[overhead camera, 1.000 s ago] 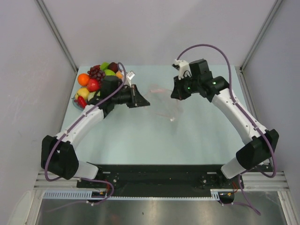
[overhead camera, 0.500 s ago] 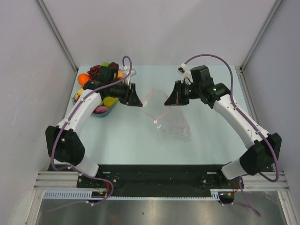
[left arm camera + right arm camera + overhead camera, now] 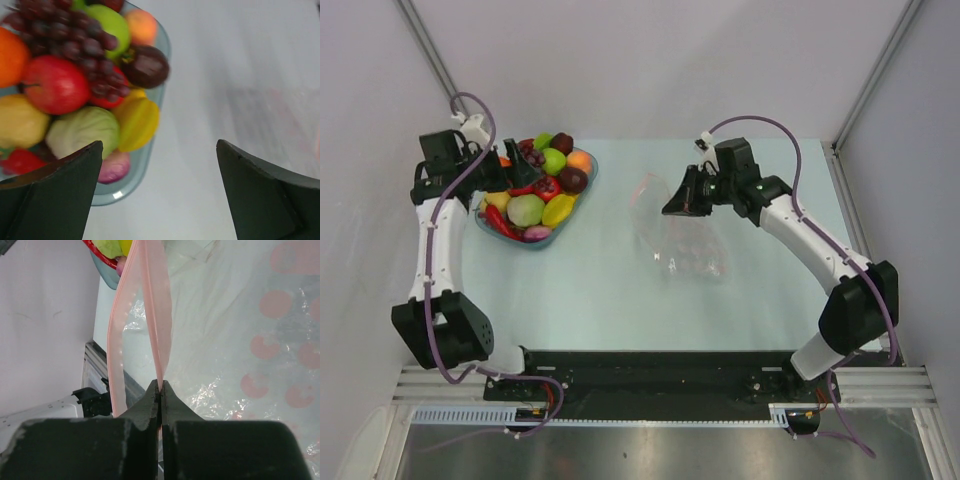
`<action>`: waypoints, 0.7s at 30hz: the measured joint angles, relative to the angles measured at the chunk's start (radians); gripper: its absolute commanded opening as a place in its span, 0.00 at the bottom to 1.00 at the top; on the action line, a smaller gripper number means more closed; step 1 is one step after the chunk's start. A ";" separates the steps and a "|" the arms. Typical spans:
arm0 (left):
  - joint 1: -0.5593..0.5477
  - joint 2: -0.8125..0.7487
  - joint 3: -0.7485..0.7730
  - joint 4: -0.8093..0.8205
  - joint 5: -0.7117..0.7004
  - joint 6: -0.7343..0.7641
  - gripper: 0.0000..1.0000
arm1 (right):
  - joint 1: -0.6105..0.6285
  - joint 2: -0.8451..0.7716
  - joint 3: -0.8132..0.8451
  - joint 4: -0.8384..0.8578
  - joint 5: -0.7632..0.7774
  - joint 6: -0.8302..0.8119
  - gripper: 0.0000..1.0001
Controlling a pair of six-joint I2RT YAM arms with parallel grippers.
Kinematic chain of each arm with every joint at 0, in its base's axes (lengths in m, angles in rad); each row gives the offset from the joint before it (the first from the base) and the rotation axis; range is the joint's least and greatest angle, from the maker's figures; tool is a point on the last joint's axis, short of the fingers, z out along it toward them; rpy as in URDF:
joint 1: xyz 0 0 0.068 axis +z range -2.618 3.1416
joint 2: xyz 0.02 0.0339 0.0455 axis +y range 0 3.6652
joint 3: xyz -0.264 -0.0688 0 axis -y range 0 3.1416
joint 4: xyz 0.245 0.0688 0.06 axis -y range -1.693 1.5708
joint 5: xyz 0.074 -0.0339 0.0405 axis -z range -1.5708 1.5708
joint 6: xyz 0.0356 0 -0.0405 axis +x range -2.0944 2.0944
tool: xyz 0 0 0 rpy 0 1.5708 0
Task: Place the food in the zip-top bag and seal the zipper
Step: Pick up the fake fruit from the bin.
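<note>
The food [image 3: 535, 190] is heaped in a blue-rimmed dish [image 3: 520, 243] at the table's back left: purple grapes [image 3: 75, 40], a red apple [image 3: 55, 85], a pale green cabbage [image 3: 82, 130] and a yellow piece [image 3: 137, 122]. My left gripper [image 3: 159, 144] is open and holds nothing; it hangs by the dish's left side [image 3: 485, 172] and faces across it. The zip-top bag [image 3: 682, 238] is clear with pink dots and hangs mid-table. My right gripper [image 3: 667, 208] is shut on the pink zipper [image 3: 155, 315] and holds the bag's mouth up. One strip loops away to the left, so the mouth gapes.
In the left wrist view the dish rim [image 3: 145, 160] lies close to the left finger, with a pink onion [image 3: 114, 167] and a dark mangosteen [image 3: 145, 65] near that edge. Grey walls stand close behind and to the left of the dish. The bag [image 3: 280, 115] shows faintly at right.
My left gripper let go of the bag's mouth, opened wide and swung back left to beside the dish. The right gripper kept its pinch and shifted slightly left; the bag still hangs from it.
</note>
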 measured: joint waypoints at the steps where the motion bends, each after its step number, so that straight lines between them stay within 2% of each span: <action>1: 0.010 -0.002 0.008 0.018 -0.058 -0.010 0.99 | 0.002 0.004 0.000 0.011 0.004 0.002 0.00; 6: 0.009 0.050 0.092 0.090 -0.268 -0.062 0.94 | 0.002 0.025 0.000 0.047 0.015 0.014 0.00; 11: 0.003 0.211 0.252 0.122 -0.416 -0.106 0.91 | -0.002 0.034 0.000 0.059 0.023 0.016 0.00; 14: -0.003 0.324 0.335 0.119 -0.464 -0.127 0.91 | -0.007 0.034 0.000 0.065 0.029 0.016 0.00; 17: -0.014 0.407 0.372 0.098 -0.490 -0.149 0.96 | -0.013 0.034 0.000 0.069 0.035 0.015 0.00; 21: -0.040 0.484 0.394 0.076 -0.518 -0.168 0.98 | -0.022 0.034 0.000 0.069 0.040 0.013 0.00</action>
